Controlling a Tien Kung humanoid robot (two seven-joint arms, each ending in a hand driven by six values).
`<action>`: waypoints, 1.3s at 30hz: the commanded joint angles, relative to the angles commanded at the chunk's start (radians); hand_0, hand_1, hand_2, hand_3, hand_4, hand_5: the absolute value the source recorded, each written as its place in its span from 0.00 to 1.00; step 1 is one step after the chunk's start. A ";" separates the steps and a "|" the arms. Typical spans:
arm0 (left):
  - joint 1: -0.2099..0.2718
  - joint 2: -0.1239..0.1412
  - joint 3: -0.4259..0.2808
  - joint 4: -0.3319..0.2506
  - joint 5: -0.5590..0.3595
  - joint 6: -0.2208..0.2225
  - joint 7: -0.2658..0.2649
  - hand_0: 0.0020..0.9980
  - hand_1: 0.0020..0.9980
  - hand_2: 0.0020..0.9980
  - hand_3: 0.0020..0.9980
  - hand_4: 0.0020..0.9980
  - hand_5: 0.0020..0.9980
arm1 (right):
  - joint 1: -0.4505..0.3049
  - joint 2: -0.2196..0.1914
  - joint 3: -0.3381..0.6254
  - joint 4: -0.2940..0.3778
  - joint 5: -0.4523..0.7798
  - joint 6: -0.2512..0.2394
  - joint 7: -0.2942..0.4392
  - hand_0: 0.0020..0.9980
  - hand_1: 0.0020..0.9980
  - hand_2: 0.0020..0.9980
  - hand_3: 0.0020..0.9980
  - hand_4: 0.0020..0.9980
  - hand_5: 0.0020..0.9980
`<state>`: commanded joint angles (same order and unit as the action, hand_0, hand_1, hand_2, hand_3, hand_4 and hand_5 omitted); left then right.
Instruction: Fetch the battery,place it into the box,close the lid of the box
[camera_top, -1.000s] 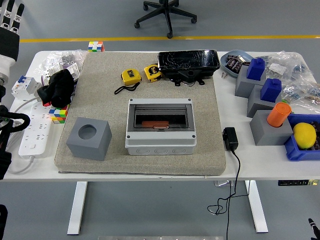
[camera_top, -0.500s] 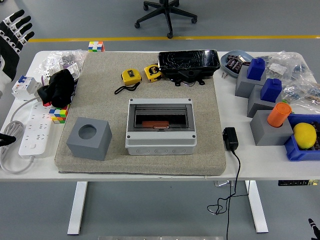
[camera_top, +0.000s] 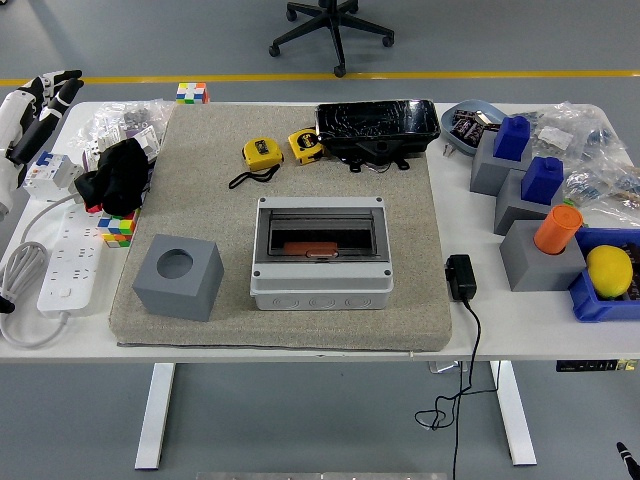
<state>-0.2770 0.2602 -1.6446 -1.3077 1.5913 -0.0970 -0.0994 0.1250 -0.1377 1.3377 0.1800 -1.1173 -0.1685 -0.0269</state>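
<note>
On the grey mat (camera_top: 400, 290) mid-table sits the box (camera_top: 320, 253), lid shut; through its smoky window an orange battery (camera_top: 309, 247) shows inside. No print is legible anywhere. Left of it stands a grey block (camera_top: 178, 276). Farther back lie two yellow tapes (camera_top: 283, 150) and a black tray (camera_top: 380, 128). At the far left edge the left hand (camera_top: 32, 115) hovers, fingers extended, holding nothing.

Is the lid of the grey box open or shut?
Shut. The dark see-through lid lies flat over the grey box, and an orange object shows through it.
</note>
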 joint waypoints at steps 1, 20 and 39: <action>0.000 0.000 0.001 0.001 -0.006 0.000 -0.002 0.86 0.87 0.81 0.81 1.00 1.00 | 0.000 0.000 0.000 0.000 0.000 0.000 0.000 0.79 0.75 0.75 0.80 1.00 1.00; -0.002 -0.003 0.001 0.007 -0.009 0.010 -0.007 0.85 0.86 0.80 0.80 1.00 1.00 | 0.005 -0.001 -0.004 0.000 0.004 0.000 -0.001 0.79 0.75 0.75 0.80 1.00 1.00; 0.000 -0.004 0.006 0.007 -0.012 0.011 -0.005 0.85 0.86 0.80 0.79 1.00 1.00 | 0.007 -0.002 -0.006 0.000 0.009 0.000 -0.001 0.79 0.75 0.75 0.80 1.00 1.00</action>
<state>-0.2771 0.2562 -1.6383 -1.3011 1.5789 -0.0857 -0.1042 0.1316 -0.1395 1.3312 0.1800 -1.1084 -0.1685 -0.0281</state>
